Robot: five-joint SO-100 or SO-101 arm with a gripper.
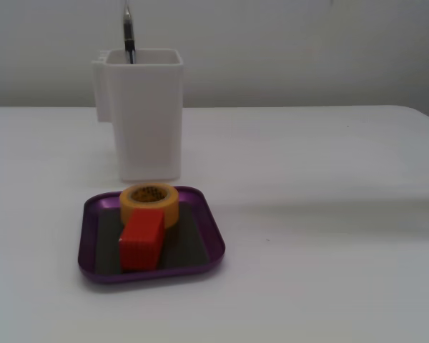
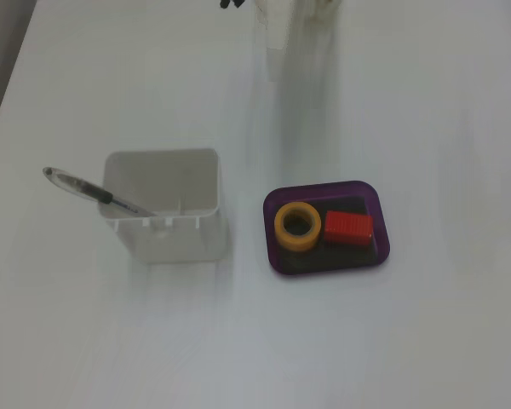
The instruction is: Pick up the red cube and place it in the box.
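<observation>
The red cube [image 1: 141, 241] rests on the dark floor of the purple box [image 1: 216, 246], touching the yellow tape roll [image 1: 150, 203] behind it. From above, the cube [image 2: 348, 227] lies in the right half of the box [image 2: 324, 184], with the tape roll [image 2: 297, 227] in the left half. Nothing holds the cube. The gripper's fingers show, pale and blurred, near the top middle of the view from above. A small dark bit [image 2: 230, 3] also shows at the top edge of the view from above.
A tall white square container [image 1: 144, 114] with a pen [image 1: 128, 32] in it stands just behind the box. From above, the container [image 2: 162, 204] is left of the box, with the pen [image 2: 94, 193] leaning out to the left. The table is white.
</observation>
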